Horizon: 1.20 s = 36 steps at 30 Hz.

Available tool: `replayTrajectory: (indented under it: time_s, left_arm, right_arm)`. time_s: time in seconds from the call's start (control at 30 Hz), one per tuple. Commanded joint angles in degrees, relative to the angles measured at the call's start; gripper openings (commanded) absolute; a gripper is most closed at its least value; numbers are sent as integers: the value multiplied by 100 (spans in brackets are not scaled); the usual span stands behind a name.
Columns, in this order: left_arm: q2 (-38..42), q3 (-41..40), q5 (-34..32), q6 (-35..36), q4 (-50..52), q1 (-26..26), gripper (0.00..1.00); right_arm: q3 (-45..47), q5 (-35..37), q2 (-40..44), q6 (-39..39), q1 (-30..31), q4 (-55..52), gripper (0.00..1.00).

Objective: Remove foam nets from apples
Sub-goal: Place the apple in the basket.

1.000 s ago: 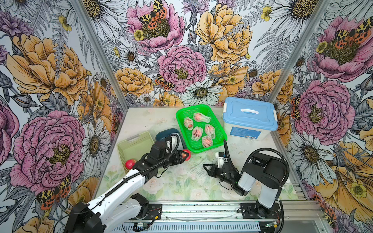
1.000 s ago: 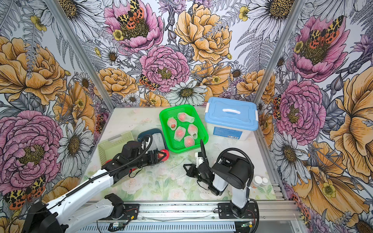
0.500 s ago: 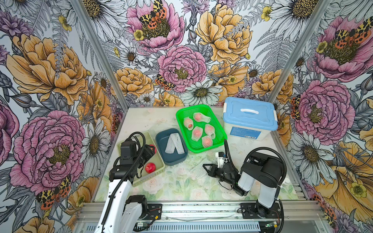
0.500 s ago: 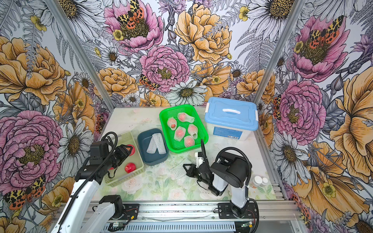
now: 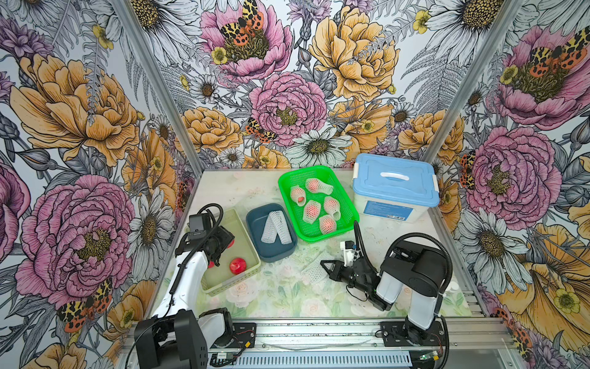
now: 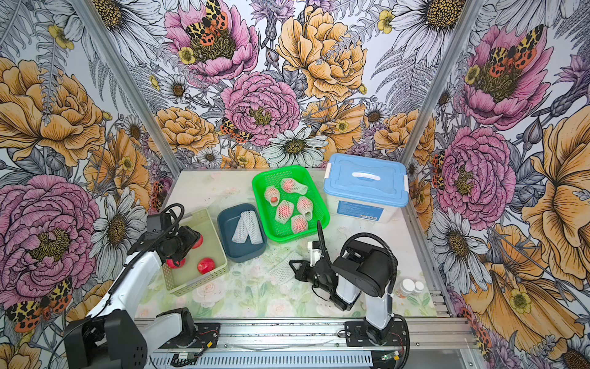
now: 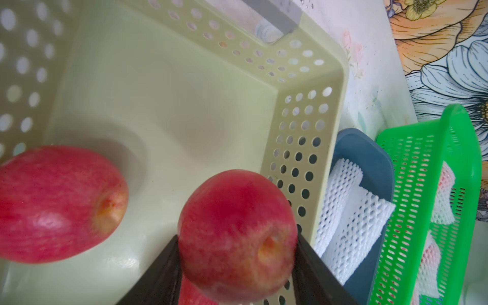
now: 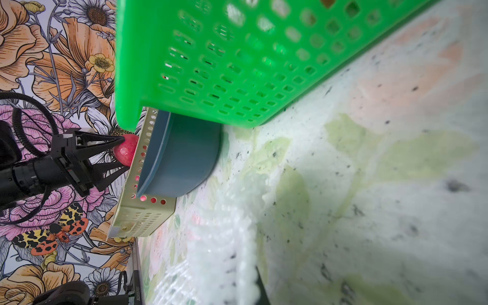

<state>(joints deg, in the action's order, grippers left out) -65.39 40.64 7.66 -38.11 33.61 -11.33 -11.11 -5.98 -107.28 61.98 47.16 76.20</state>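
Foam nets (image 5: 276, 226), white tubes of diamond mesh, and small red apples (image 5: 238, 265) share a tabletop (image 5: 277, 297) printed with faint pale flowers, inside a booth.

Nearest the camera, a metal rail (image 5: 319, 332) carries both arm bases. The right arm rises from its base, folds sharply at the elbow and lies low, reaching towards the left side of the table. The right gripper (image 5: 322, 262) is clenched, its jaws pinching the edge of a loose foam net (image 5: 313, 271). That net lies flat on the table at and just ahead of the tips; in the right wrist view it is a white blur.

The left arm slopes up from its base, with its wrist bent over a pale perforated tray (image 5: 234, 281). The left gripper (image 7: 237, 236) grasps a bare apple (image 7: 237, 211), one jaw on each side, held clear of the tray floor. Below and beside those jaws, two more bare apples (image 6: 206, 265) rest in the tray.

Just past the left jaws, right beside the tray wall, stands a dark blue tub (image 5: 274, 254) holding two empty nets (image 6: 247, 228). Farther on, a green mesh basket (image 5: 346, 207) holds five netted apples (image 6: 284, 211), pink showing through white. Beside it, farthest back, stands a white box with a blue lid (image 5: 396, 182). Walls (image 5: 287, 96) on three sides carry large pink, orange and white flowers with spotted moths.
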Motion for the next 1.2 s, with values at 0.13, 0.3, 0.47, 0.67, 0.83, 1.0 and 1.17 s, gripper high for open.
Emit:
replayTrajectory:
  time_s: [0.13,0.3,0.47,0.67,0.83,1.0,1.17]
  left_arm:
    - [-607,234,-81,231,-606,-49,63]
    - [-905,238,-13,316,-731,-56,68]
    - [-1175,295,42,435,-767,-51,69]
    - [-1334,245,94,460,-844,-53,70]
    - [-1276,189,166,462,-898,-58,70]
    - [-1190,229,240,454,-882,-59,74]
    - [-1002,379,266,518,-667,-61,81]
  right_arm:
    - [22,-75,-39,-232,-44,375,0]
    - [39,-88,13,-283,-48,377,0]
    - [13,-106,19,-301,-49,375,0]
    - [-11,-84,-23,-284,-53,364,0]
    - [-110,-284,52,-416,-45,368,0]
    - [-69,-291,322,-643,52,361,0]
    - [-96,-173,788,-848,222,24,0]
